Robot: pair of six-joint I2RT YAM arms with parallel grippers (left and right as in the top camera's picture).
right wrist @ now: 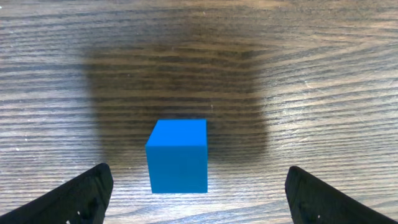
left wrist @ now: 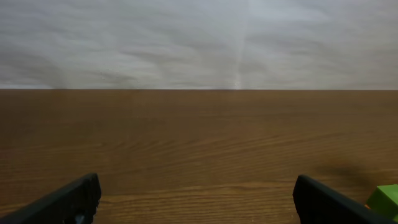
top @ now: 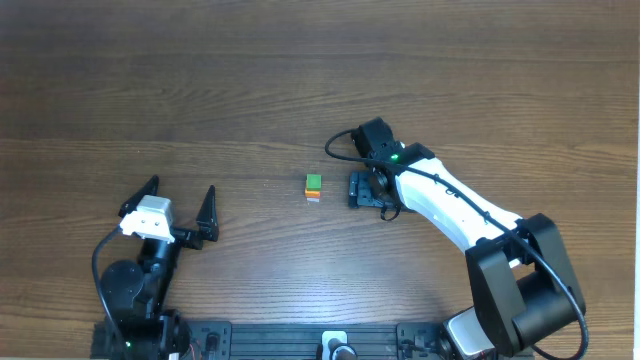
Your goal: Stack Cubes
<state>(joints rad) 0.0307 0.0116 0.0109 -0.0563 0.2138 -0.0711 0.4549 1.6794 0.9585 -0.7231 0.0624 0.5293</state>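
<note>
I have the right gripper (top: 368, 189) with its fingers spread wide. The blue cube (right wrist: 178, 155) sits on the wooden table (top: 300, 80) midway between them, touching neither finger. My left gripper (top: 182, 186) is also spread apart, and a green cube (top: 314, 181) stacked on an orange cube (top: 314, 193) stands outside its fingers, nearer the right gripper's fingers.
</note>
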